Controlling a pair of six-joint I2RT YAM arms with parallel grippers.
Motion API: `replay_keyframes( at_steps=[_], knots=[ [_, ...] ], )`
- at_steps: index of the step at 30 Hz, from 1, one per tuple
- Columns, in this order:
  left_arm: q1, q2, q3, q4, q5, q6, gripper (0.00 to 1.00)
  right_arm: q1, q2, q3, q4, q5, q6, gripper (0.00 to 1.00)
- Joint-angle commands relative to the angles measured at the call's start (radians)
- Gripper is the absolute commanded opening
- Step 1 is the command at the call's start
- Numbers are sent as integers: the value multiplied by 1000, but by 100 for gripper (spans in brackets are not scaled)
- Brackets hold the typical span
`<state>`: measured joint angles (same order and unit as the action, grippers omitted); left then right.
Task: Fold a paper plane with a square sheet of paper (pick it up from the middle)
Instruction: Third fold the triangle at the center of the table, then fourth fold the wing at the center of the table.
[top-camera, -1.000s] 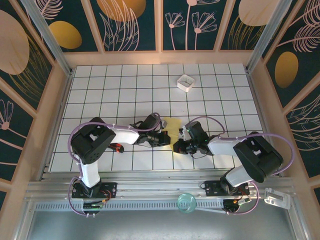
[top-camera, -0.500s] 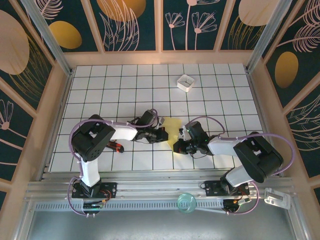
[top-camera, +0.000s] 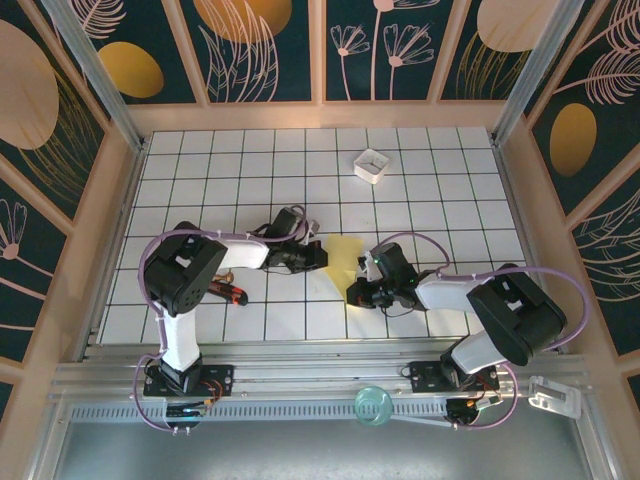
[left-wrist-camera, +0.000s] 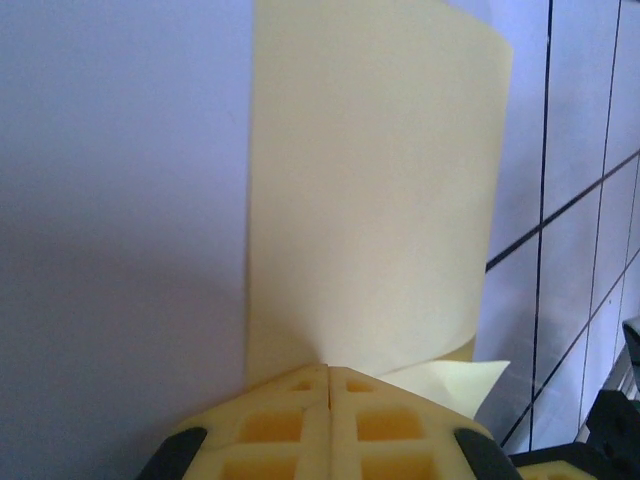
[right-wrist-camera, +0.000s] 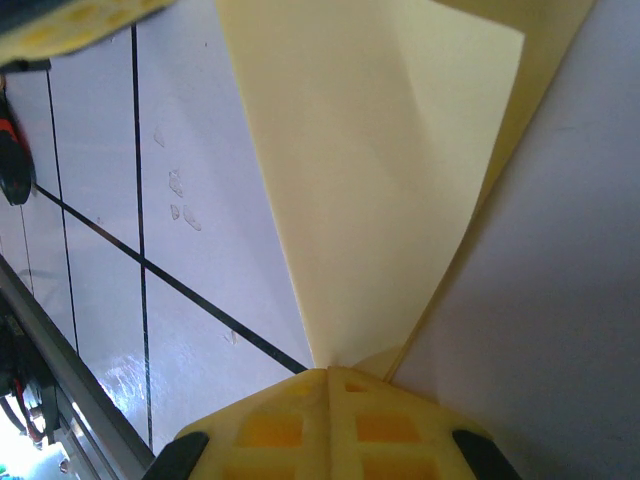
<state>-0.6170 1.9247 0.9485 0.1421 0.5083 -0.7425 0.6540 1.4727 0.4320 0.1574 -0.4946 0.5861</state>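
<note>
The square sheet of paper (top-camera: 346, 257) is pale yellow and lies doubled over between the two arms, near the middle of the tiled table. My left gripper (top-camera: 322, 256) is shut on the sheet's left edge. In the left wrist view the paper (left-wrist-camera: 370, 180) curves up and away from the closed gripper (left-wrist-camera: 329, 368), and a loose corner (left-wrist-camera: 470, 378) pokes out at the right. My right gripper (top-camera: 357, 292) is shut on the sheet's near corner. From that closed gripper (right-wrist-camera: 327, 372) in the right wrist view, the paper (right-wrist-camera: 380, 180) fans out in two layers.
A small white square box (top-camera: 371, 165) sits at the back, right of centre. A red and black tool (top-camera: 232, 294) lies by the left arm's elbow. A teal round object (top-camera: 373, 405) rests on the front rail. Wooden walls (top-camera: 120, 200) border the white tiled table (top-camera: 220, 190).
My left gripper has moved away from the near edge and slightly left, sliding along its side of the paper. The right gripper has barely shifted.
</note>
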Motion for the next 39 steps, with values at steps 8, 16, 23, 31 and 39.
replay_keyframes(
  at_steps=[8,16,23,31,39],
  knots=[
    [117,-50,-16,-51,-94,78,15,-4,21,-64,-257,132,-23,0],
    [110,-301,-230,47,-64,-30,33,20,-213,-14,-309,97,-73,0],
    [59,-314,-268,139,-53,-84,38,-92,-240,67,-152,146,-41,15],
    [34,-261,-218,127,-66,-80,38,-90,-21,141,-96,231,0,20],
    [33,-263,-231,106,-38,-59,39,-81,57,143,-62,211,-66,18]
  ],
)
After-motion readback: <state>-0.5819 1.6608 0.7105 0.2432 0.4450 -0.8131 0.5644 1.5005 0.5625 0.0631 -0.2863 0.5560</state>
